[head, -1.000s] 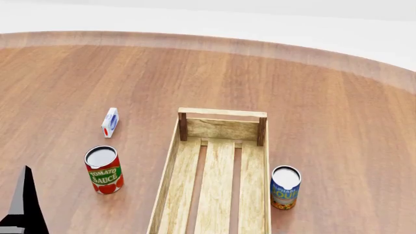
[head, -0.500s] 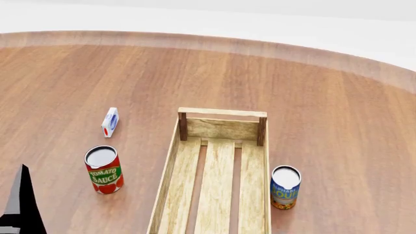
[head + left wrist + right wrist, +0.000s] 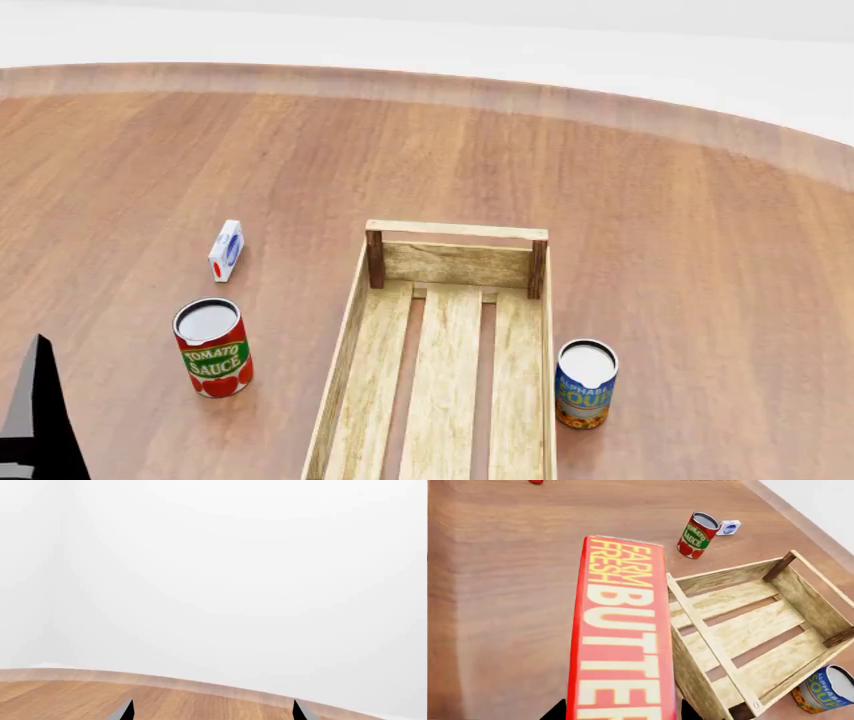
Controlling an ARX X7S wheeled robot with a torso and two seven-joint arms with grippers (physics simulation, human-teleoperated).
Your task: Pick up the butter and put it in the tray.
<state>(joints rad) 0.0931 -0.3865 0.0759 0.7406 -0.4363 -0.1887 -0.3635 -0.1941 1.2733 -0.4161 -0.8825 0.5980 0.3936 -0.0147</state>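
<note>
The butter, a red-orange carton with white "FARM FRESH BUTTER" lettering, shows only in the right wrist view. My right gripper is shut on its near end, one dark fingertip on each side. The carton points out over the table beside the tray's near end. The tray, a light-wood slatted crate, holds nothing; it also shows in the head view. My left gripper is open and empty. One of its dark fingers shows at the head view's lower left. The right gripper is out of the head view.
A red tomato sauce can and a small white-blue carton stand left of the tray. A blue soup can stands at its right side. The round wooden table's far edge meets a white wall.
The left gripper's finger has shifted a little further left at the head view's lower left. The tray, cans and small carton have not moved.
</note>
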